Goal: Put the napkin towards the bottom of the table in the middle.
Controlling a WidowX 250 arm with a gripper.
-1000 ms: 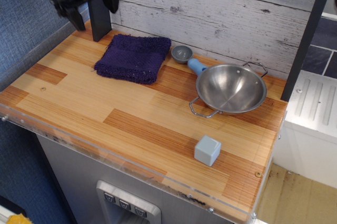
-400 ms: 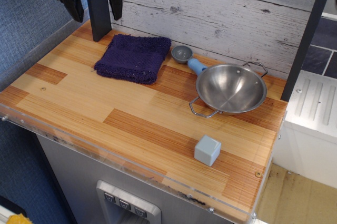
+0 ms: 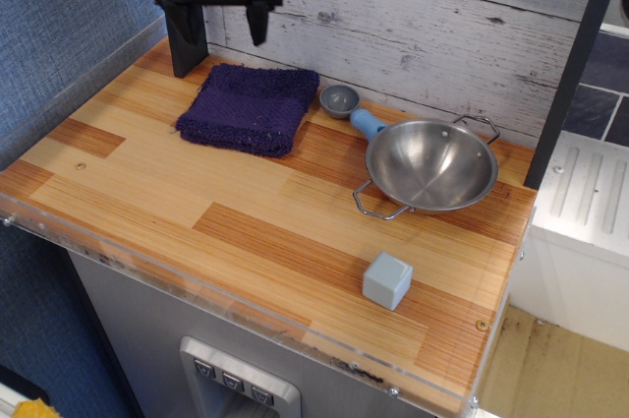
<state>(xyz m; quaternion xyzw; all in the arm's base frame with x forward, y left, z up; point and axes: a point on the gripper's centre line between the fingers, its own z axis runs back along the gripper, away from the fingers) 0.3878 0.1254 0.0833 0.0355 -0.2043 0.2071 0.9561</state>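
The napkin (image 3: pixel 250 108), a dark purple-navy knitted square, lies flat at the back left of the wood-plank table (image 3: pixel 246 241), near the wall. My black gripper (image 3: pixel 218 27) hangs open and empty above the napkin's back edge, well clear of the cloth. Its two fingers point down, spread wide apart.
A steel bowl (image 3: pixel 429 167) with wire handles stands at the back right. A blue-handled scoop (image 3: pixel 348 107) lies between napkin and bowl. A grey-blue cube (image 3: pixel 386 280) sits near the front right. A black post (image 3: pixel 184 39) rises behind the napkin. A clear acrylic rim (image 3: pixel 197 290) edges the front.
My gripper has moved right from above the back left corner to above the napkin's back edge, and turned so both open fingers point down. Nothing on the table moved.
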